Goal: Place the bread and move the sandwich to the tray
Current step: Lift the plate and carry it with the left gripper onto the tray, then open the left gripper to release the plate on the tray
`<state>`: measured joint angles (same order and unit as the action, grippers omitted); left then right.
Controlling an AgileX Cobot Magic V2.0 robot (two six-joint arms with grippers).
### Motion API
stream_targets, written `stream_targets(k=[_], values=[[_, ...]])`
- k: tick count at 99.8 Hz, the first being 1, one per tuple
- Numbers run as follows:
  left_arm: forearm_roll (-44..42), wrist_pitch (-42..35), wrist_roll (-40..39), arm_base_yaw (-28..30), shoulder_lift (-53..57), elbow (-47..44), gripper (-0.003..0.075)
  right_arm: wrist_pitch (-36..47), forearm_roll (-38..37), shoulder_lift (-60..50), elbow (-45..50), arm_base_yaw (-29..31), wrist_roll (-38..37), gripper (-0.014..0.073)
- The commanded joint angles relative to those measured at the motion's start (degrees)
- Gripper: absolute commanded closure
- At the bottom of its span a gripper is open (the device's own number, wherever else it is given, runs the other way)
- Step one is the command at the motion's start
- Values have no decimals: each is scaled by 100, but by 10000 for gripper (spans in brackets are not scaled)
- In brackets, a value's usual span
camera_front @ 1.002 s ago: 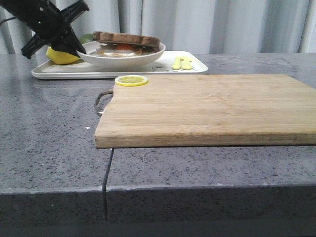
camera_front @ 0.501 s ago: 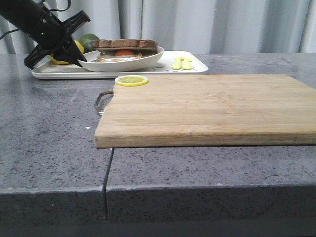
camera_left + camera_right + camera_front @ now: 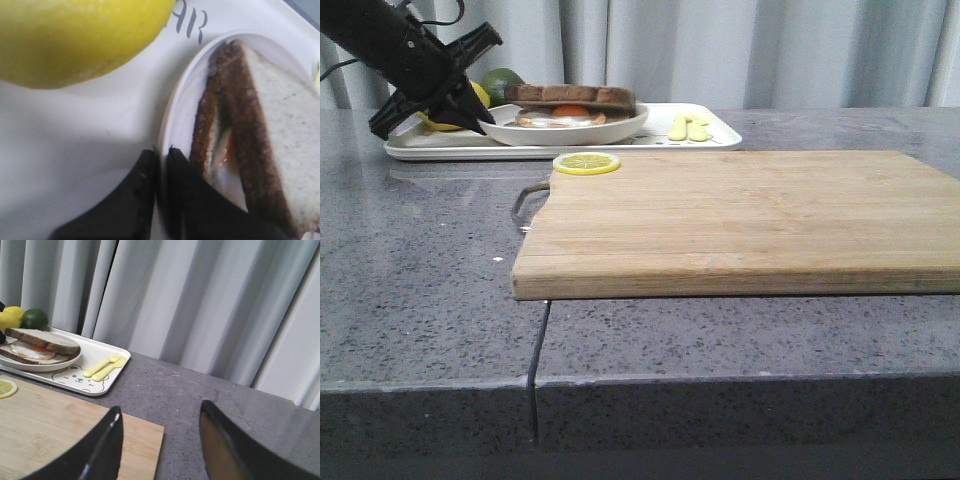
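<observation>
Left gripper [image 3: 161,165]: jaws pinched on the plate [image 3: 172,115] rim.
Right gripper [image 3: 159,440]: jaws wide, holding nothing.
Sandwich [image 3: 570,103]: on the plate, resting on the tray [image 3: 650,135].
Risk: releasing while tilted could slide the bread [image 3: 280,130] off, or nudge the lemon [image 3: 75,35] just beside.
</observation>
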<state>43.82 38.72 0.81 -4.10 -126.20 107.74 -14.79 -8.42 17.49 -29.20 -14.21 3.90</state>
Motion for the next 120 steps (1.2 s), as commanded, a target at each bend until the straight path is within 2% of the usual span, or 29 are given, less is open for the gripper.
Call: stream_targets(k=[1,17,27,47,77,105,120], values=[[273,-173,27,17,392,226,611,424,-13,35,-155,31,20,221],[239,-131,27,43,392,226,439,424,-13,35,-155,31,20,221],[226,-107,27,67,404,226,395,424,-13,35,-155,31,20,221],[138,38,27,77,489,230,395,424,-13,35,-155,31,20,221],[-870,269,27,77,965,278,394,424,-13,35,-155,31,20,221],[-1848,443,27,54,2051,182,395,424,-13,35,-155,31,20,221],[-2304,90,27,-98,2970,-448,395,424,-13,35,-155,31,20,221]])
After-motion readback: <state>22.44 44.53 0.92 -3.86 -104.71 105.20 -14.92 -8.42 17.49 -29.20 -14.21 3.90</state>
